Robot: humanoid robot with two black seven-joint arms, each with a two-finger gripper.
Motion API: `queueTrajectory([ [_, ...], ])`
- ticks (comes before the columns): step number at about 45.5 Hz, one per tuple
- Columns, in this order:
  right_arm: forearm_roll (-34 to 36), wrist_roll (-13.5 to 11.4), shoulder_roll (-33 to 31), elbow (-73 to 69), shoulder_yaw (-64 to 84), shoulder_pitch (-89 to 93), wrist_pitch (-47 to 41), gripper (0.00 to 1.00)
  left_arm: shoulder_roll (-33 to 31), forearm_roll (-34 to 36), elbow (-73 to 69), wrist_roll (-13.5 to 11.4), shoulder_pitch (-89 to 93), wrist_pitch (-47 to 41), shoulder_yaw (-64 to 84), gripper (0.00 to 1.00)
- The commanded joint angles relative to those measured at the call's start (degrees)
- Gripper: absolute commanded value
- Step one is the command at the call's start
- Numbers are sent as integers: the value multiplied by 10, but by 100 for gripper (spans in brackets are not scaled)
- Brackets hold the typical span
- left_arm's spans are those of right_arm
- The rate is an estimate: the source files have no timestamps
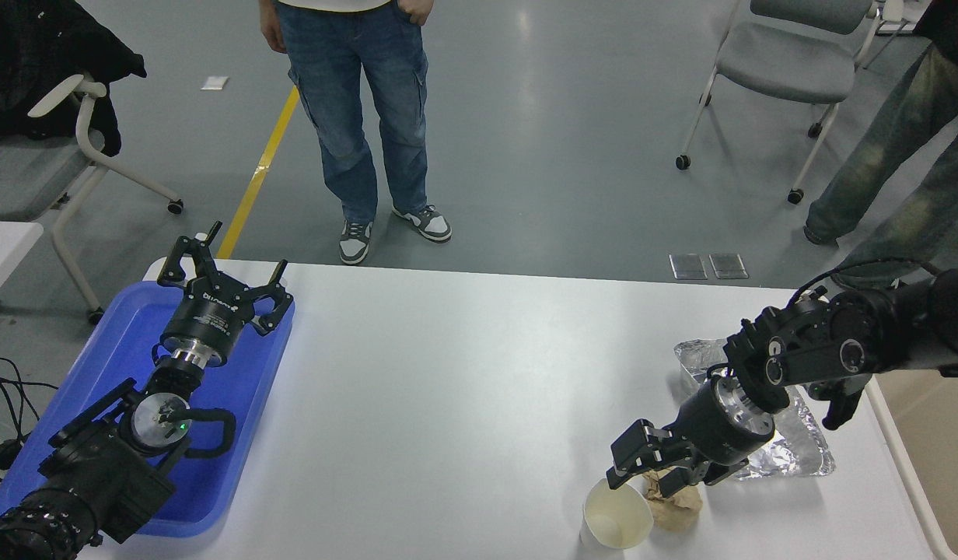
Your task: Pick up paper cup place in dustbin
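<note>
**Bright, even overhead light; sharp frame with mild edge stretch**

The scene is brightly and evenly lit from above. The grey floor carries soft, pale reflections of ceiling lights. The white bench shows a broad, mild sheen without blown-out glare. Shadows are soft and short, lying just under the right arm and the paper cup. The foil tray glints. Focus is crisp throughout; straight lines lean slightly outward near the corners.
</note>
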State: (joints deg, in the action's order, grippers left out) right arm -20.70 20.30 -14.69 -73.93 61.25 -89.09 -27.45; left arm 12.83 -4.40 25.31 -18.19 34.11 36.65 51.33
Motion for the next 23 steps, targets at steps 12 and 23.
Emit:
queueTrajectory([
  [12,-22,-7,25,-1,-4,23,13,76,0,0,0,0,0,0,0,100],
  [23,-21,-8,29,2,-5,36,50,69,0,0,0,0,0,0,0,100],
])
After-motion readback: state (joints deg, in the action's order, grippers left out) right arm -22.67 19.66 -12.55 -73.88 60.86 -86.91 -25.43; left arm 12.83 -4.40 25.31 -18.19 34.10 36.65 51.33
